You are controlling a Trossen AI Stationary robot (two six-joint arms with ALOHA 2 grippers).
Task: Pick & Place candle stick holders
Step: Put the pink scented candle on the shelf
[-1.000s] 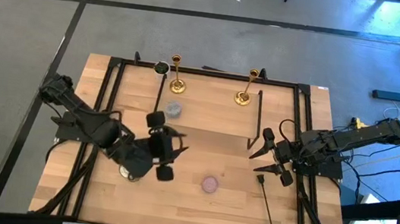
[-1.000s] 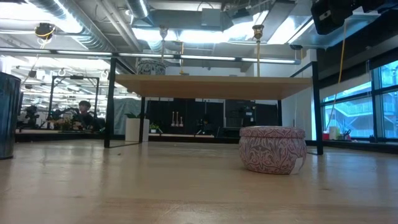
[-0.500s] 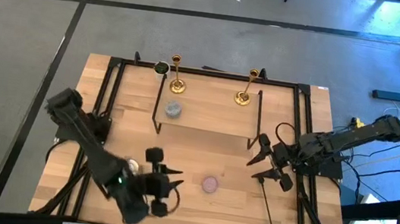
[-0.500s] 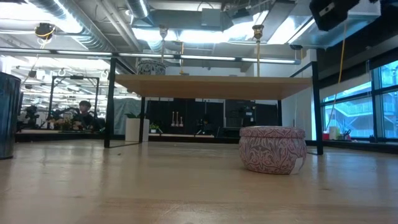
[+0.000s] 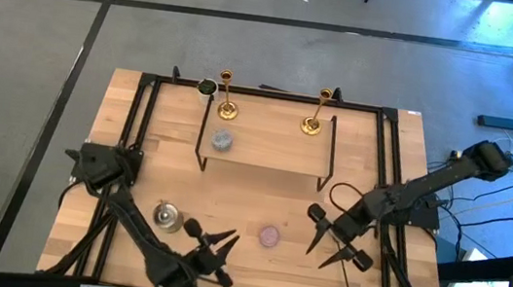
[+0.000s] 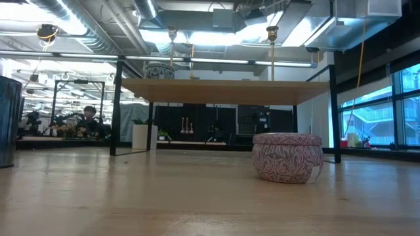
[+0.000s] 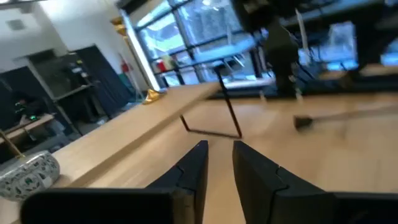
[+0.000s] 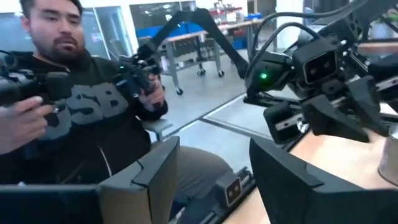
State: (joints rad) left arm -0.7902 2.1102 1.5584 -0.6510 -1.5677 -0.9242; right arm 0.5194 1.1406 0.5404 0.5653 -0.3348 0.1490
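**Parking both arms without bumping anything**

Looking at it from overhead, both candle stick holders (image 5: 226, 97) are already upright on the raised shelf (image 5: 265, 150) along the table's (image 5: 123, 112) far edge, one on the left and its twin (image 5: 317, 112) on the right. So my guess is the placing is done and this is just the retreat.

Left gripper (image 5: 215, 252) sits low at the near edge, fingers (image 7: 189, 171) nearly pinched together with nothing between them. Right gripper (image 5: 328, 242) is toward the near-right corner, fingers (image 8: 280, 171) spread apart and empty.

Tips for doing this bit clean:
- keep the left one clear of the silver tin (image 5: 166, 215) and the pink tin (image 5: 270, 234) just beside it
- right arm should mind the black stand (image 5: 346, 277) lying near the near-right corner
- stay away from the shelf, those holders look tippy
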